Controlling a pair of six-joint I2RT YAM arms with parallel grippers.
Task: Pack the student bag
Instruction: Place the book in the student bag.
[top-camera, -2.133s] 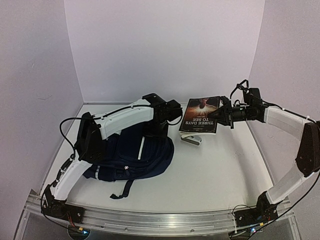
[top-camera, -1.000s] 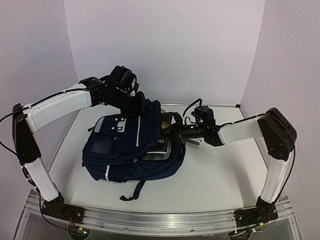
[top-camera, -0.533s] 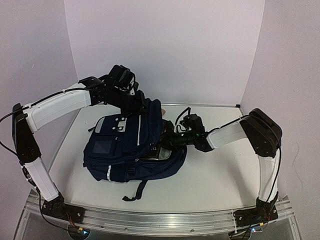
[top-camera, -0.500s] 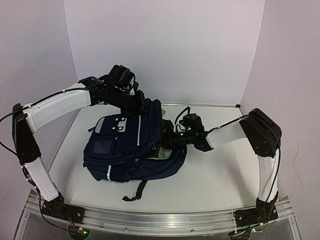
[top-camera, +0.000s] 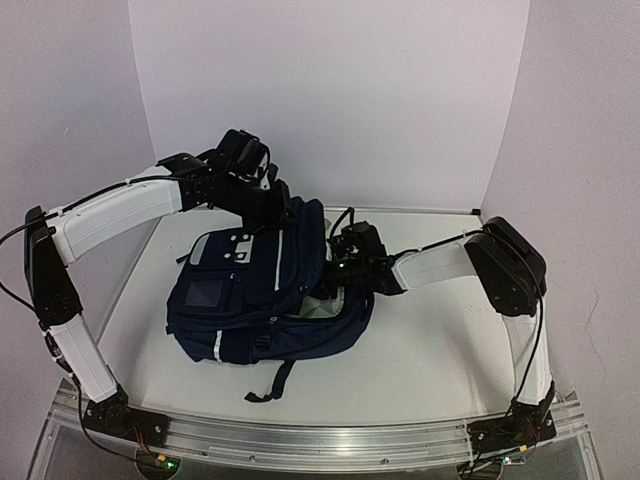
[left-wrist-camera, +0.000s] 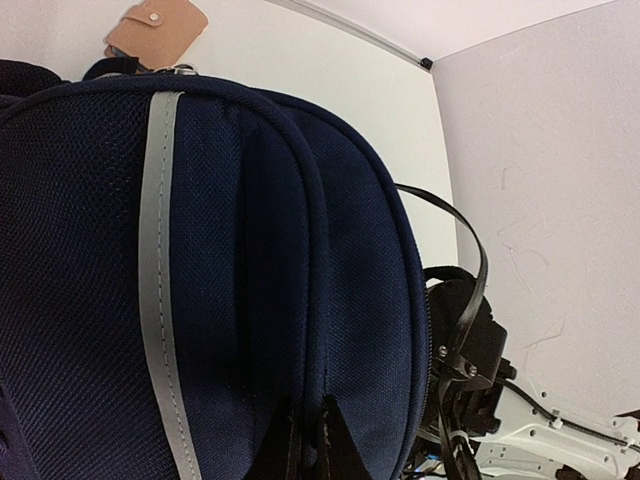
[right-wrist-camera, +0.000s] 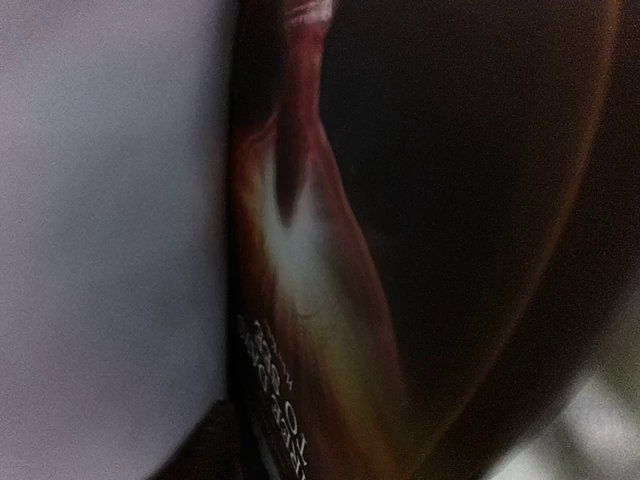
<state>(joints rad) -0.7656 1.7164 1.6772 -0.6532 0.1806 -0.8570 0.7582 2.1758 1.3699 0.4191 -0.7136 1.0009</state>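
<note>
The navy student bag (top-camera: 250, 300) lies on the white table with its mouth facing right. My left gripper (top-camera: 272, 205) is shut on a fold of fabric at the bag's top edge and holds it raised; in the left wrist view both fingers (left-wrist-camera: 290, 445) pinch a seam of the bag (left-wrist-camera: 230, 250). My right gripper (top-camera: 335, 282) reaches into the open mouth, its jaws hidden by the fabric. The right wrist view is filled by a dark book cover (right-wrist-camera: 330, 300) with reddish art and white lettering. One dark finger (right-wrist-camera: 200, 445) shows beside it; the grip cannot be made out.
A black strap (top-camera: 263, 380) trails from the bag toward the near edge. A small tan leather tag (left-wrist-camera: 155, 30) with a snap lies on the table beyond the bag's top. White walls close in the back and both sides.
My right arm has pushed further left into the bag's mouth, and the book has gone out of sight inside. The left gripper has kept the bag's top held up.
</note>
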